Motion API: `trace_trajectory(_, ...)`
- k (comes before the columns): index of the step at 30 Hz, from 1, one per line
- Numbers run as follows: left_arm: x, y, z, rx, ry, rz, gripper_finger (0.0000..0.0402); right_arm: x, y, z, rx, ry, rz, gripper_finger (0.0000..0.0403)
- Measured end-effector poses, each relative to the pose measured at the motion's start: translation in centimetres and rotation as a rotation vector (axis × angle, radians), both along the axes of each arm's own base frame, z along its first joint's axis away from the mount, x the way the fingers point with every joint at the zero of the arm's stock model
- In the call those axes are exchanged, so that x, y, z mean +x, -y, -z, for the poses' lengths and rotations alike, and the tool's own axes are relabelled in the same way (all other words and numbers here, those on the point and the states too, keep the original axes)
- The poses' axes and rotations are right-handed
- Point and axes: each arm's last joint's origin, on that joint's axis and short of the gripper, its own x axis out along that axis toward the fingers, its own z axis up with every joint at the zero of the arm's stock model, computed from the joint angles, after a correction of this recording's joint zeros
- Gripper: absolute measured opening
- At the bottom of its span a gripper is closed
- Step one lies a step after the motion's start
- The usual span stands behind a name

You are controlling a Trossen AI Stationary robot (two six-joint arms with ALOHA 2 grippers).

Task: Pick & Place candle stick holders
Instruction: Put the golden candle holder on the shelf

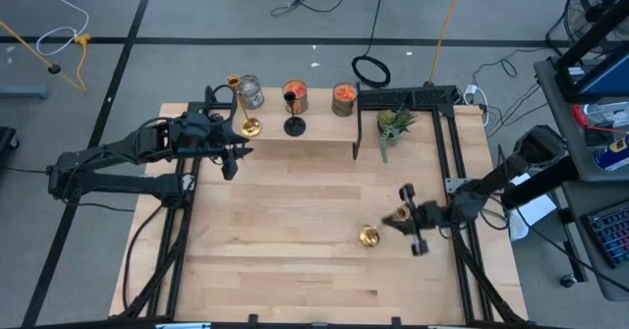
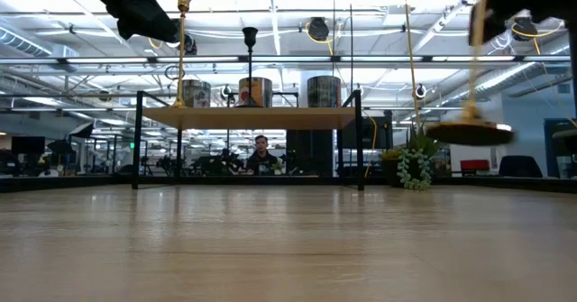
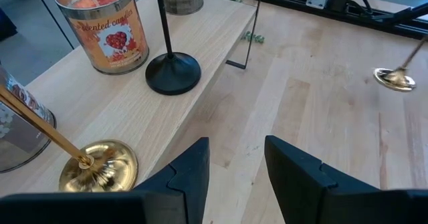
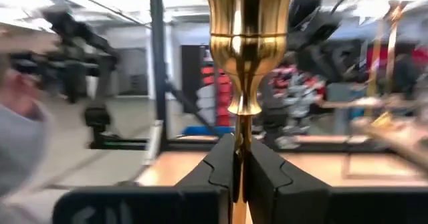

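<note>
The wooden table (image 1: 295, 250) is filling the middle of the high view, with a raised wooden shelf (image 1: 305, 148) running along its upper edge. The left arm is reaching in from the left of the frame, and the left gripper (image 1: 230, 158) is hovering just below the shelf's left end; in the left wrist view its fingers (image 3: 194, 170) are standing spread with nothing between them.

The right arm is coming in from the right edge, and the right gripper (image 1: 411, 223) is sitting at the lower right of the table, pressed together on the slim stem of a gold candle stick holder (image 1: 370, 236). That holder is being carried above the wood, its round base showing lifted at the right of the low view (image 2: 469, 132).

On the shelf, a second gold candle stick holder (image 1: 248, 125) is standing at the upper left, and the black candle stick holder (image 1: 293, 123) is standing just to its right. Glass jars (image 1: 343, 97) are lined up behind them. A small green plant (image 1: 393, 125) is sitting right of the shelf.
</note>
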Motion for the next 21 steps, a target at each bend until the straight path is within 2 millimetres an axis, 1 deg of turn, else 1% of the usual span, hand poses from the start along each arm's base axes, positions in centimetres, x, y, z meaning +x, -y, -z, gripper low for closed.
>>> trace_trajectory(3,0.0,0.0,0.0,0.000,0.001,0.000,0.0150,1.7,0.6,-1.3,-0.100,0.010,0.093,0.0009)
trace_trajectory(5,0.0,0.0,0.0,0.000,0.000,0.000,0.0150,3.2,0.9,-2.6,-0.151,0.010,0.147,0.0008)
trace_trajectory(7,0.0,0.0,0.0,0.000,0.001,0.000,0.0150,4.8,1.4,-4.5,-0.160,0.020,0.193,0.0008)
trace_trajectory(10,0.0,0.0,0.0,0.000,0.001,0.000,0.0150,7.1,2.6,-8.0,-0.089,0.011,0.290,0.0008)
trace_trajectory(13,0.0,0.0,0.0,0.000,0.001,0.000,0.0150,9.2,5.0,-10.8,-0.080,-0.068,0.432,0.0008)
trace_trajectory(16,0.0,0.0,0.0,0.000,0.000,0.000,0.0150,10.5,8.0,-13.0,-0.039,-0.126,0.534,0.0008)
trace_trajectory(18,0.0,0.0,0.0,0.000,0.000,0.000,0.0150,11.1,10.1,-13.8,-0.025,-0.123,0.574,0.0008)
trace_trajectory(21,0.0,0.0,0.0,0.000,0.001,0.000,0.0150,11.6,13.0,-13.8,0.007,-0.112,0.573,0.0008)
